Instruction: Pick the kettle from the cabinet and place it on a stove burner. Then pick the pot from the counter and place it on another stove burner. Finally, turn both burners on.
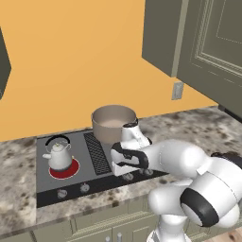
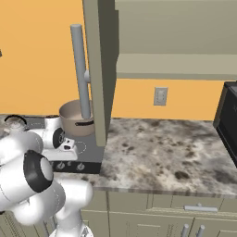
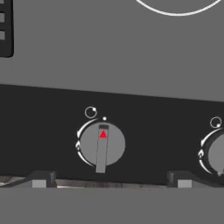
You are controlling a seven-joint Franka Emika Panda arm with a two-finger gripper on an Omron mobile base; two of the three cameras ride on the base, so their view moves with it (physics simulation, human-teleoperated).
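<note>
- Risk, wrong dial: the two-finger pincer [image 3: 109, 178] hangs spread wide over a round grey knob with a red triangle marker [image 3: 102, 145] on the black control strip [image 3: 39, 127]; a second like knob [image 3: 216, 153] sits just to its right. Closing off-centre or on the neighbour would, by my judgement, fire a bare ring instead of the one under the pot.
- Risk, slip: the knob's raised bar is narrow; fingers closing across it askew could skid off and leave it unturned.
- Risk, collision: the forearm passes close in front of the pot; a wide swing may nudge it off its ring.
- Container, wide tan-grey metal pot [image 1: 113, 122]: stands on the right rear of the flat dark grey cooktop [image 1: 90, 176], right of the vent grille [image 1: 97, 153]; inside looks empty.
- Container, small silver-grey kettle with black hoop handle [image 1: 58, 154]: lid on, contents hidden; sits on a left burner glowing red [image 1: 71, 171].
- Speckled granite countertop [image 2: 162, 152]: flanks the cooktop.
</note>
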